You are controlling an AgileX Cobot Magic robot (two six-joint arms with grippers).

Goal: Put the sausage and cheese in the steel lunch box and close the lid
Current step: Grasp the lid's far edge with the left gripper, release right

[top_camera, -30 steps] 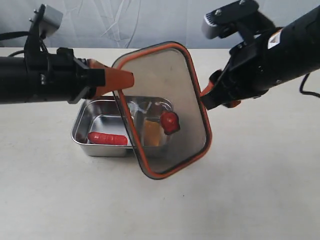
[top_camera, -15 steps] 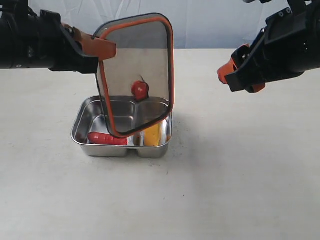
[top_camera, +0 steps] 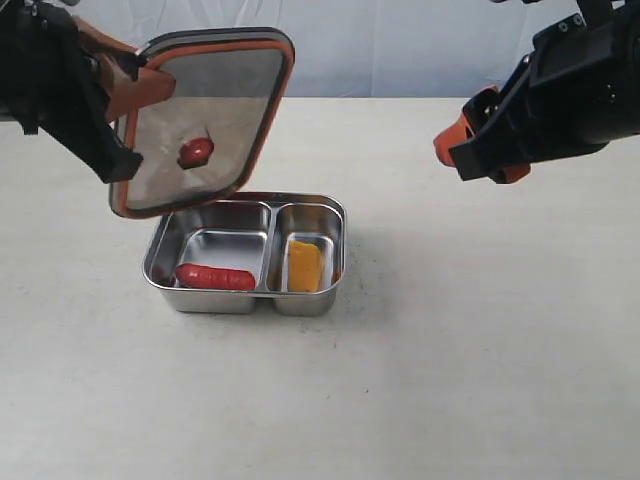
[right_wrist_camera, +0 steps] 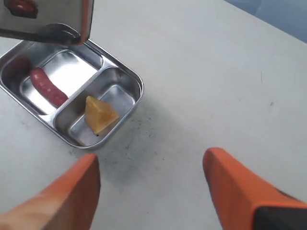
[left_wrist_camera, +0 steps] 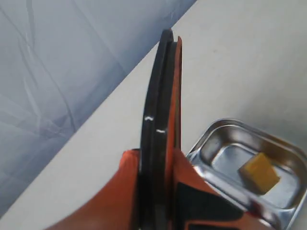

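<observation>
The steel lunch box point(top_camera: 160, 262) sits on the table near the middle, its top uncovered. The red sausage point(top_camera: 215, 277) lies in its larger left compartment; the yellow cheese point(top_camera: 304, 265) lies in the narrower right one. My left gripper point(top_camera: 140, 88) is shut on the edge of the see-through lid point(top_camera: 225, 90), holding it tilted in the air above the box's back left. In the left wrist view the lid point(left_wrist_camera: 160, 115) is edge-on between my orange fingers point(left_wrist_camera: 127, 191), with the cheese point(left_wrist_camera: 259, 171) below. My right gripper point(top_camera: 478, 140) hangs open, apart to the right, empty point(right_wrist_camera: 151, 165).
The pale table top point(top_camera: 470, 340) spreads around the box, with a light backdrop point(top_camera: 400, 45) behind its far edge. In the right wrist view the box point(right_wrist_camera: 134, 81), the sausage point(right_wrist_camera: 48, 86) and the cheese point(right_wrist_camera: 100, 115) lie ahead of the fingers.
My left gripper has swung the lid up and to the left, off the front of the box. The right gripper let go of the lid's edge a second ago and now holds still.
</observation>
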